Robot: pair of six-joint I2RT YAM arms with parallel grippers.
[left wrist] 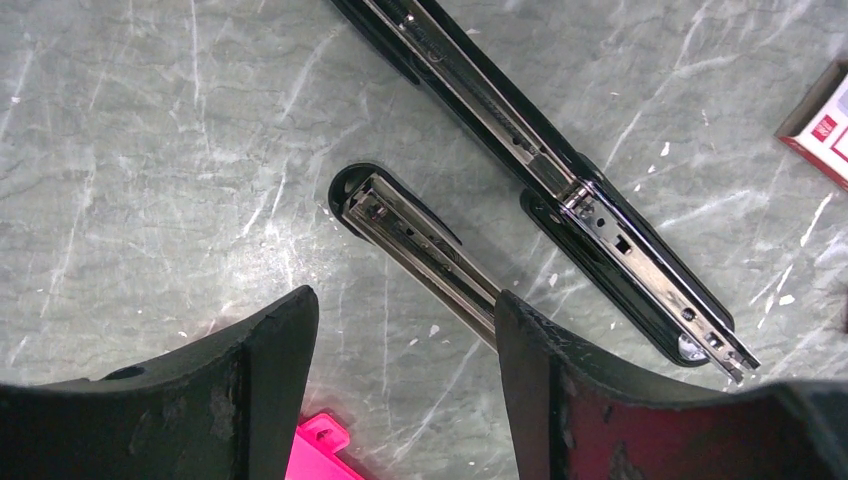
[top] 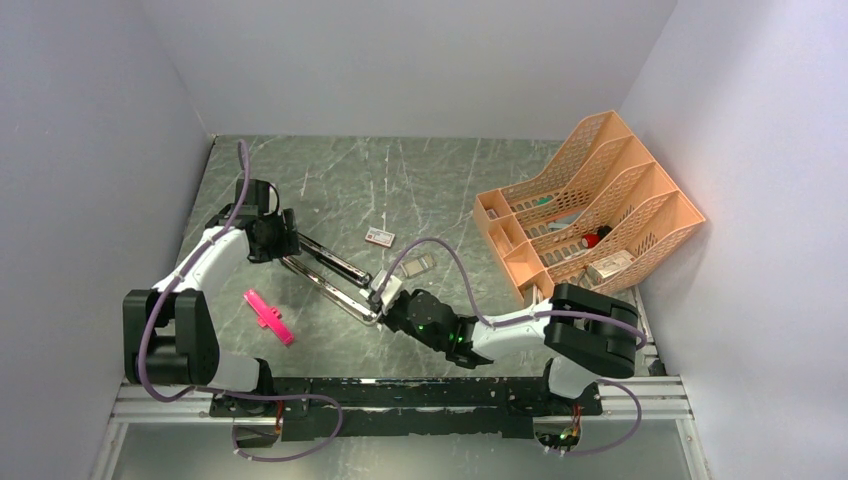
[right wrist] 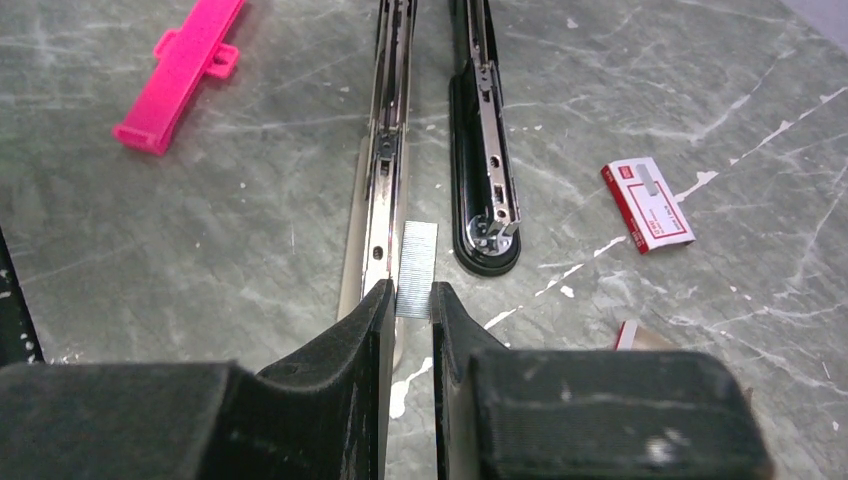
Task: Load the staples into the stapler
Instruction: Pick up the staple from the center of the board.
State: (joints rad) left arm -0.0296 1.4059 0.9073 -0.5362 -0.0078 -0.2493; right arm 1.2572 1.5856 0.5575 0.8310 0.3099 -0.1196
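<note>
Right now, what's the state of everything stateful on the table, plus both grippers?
Glossy black desk stapler: swung open, lying flat, chrome rail exposed.
Silvery staple strip: pinched by right gripper, beside rail, not loaded.
Red-and-white flat staple box: lying flat, apart from stapler.
Pink plastic cross-shaped piece: lying flat, untouched.
Right gripper: shut on staple strip.
Left gripper: open, by the stapler.

A grey-green marbled table carries the black stapler, which lies swung open with its chrome rail showing. A pink plastic piece lies to the near left of the stapler. Just beyond the stapler is a small red-and-white box, a flat greyish box lies near its right end, and an orange file rack stands well off to its right.
</note>
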